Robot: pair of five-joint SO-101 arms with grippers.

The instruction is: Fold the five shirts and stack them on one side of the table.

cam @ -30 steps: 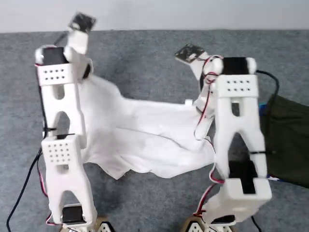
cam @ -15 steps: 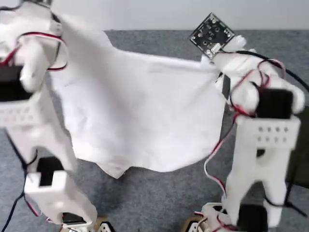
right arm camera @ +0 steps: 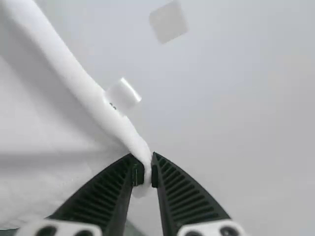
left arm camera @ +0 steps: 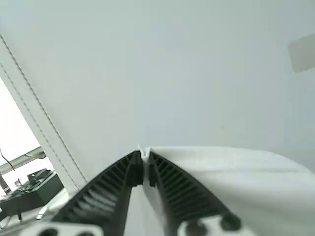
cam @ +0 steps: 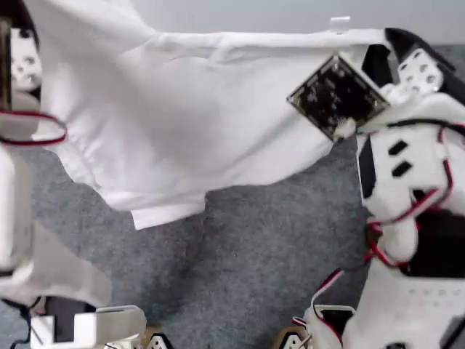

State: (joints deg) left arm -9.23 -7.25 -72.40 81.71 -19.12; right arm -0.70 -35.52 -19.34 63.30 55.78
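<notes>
White shirt hangs spread above the grey desk. Its top edge is stretched crosswise between the arms, with the left claw clenched on one end and the right claw clenched on the other. The lower edge dangles free.

The high camera looks steeply down at the grey desk, close above the white shirt. Each wrist camera looks along its own arm's fingers, the left fingers and the right fingers, close against that shirt, which all 3 views share.
</notes>
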